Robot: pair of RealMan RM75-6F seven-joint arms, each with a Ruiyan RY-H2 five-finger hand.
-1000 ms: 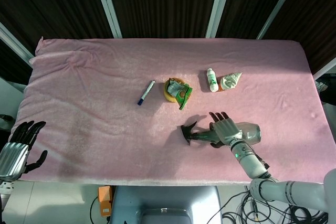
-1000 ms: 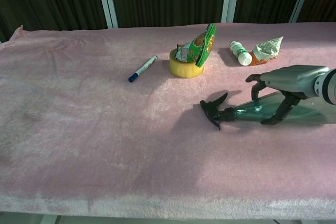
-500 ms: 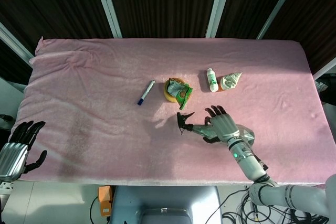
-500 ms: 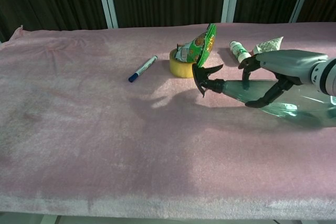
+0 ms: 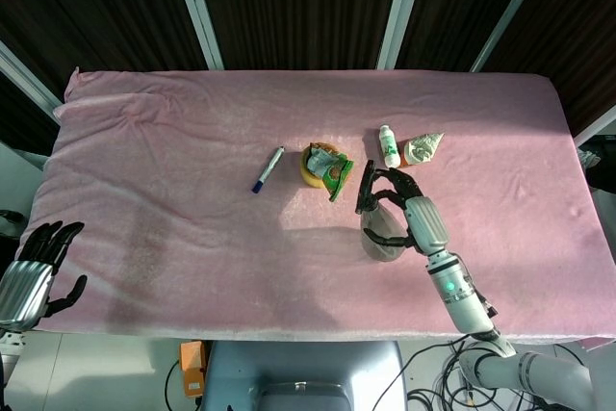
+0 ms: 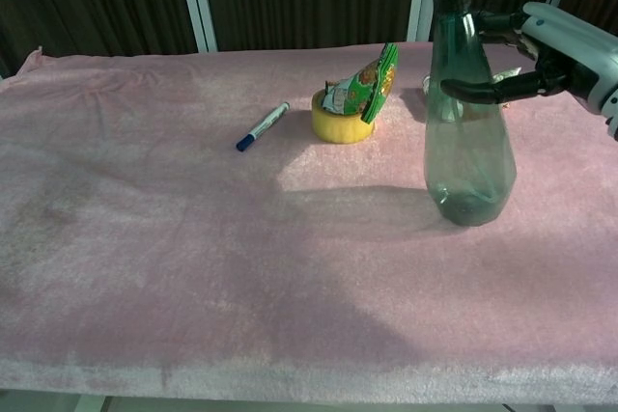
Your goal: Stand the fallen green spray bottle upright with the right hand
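Note:
The green spray bottle (image 6: 468,132) now stands upright on the pink cloth, right of centre; from above it shows as a green round body (image 5: 380,238) with its black nozzle near the top. My right hand (image 6: 541,50) wraps its fingers (image 6: 483,89) around the bottle's upper neck, also seen in the head view as the right hand (image 5: 414,214). My left hand (image 5: 34,267) hangs off the table's near left corner, fingers spread, holding nothing.
A yellow tape roll with a green snack packet (image 6: 352,103) lies just left of the bottle. A blue marker (image 6: 262,126) lies further left. A small white bottle (image 5: 388,146) and a crumpled wrapper (image 5: 423,147) sit behind the bottle.
The bottle went from lying on its side, through a tilt with its nozzle raised, to standing upright. My right hand rose with it, still holding near the neck.

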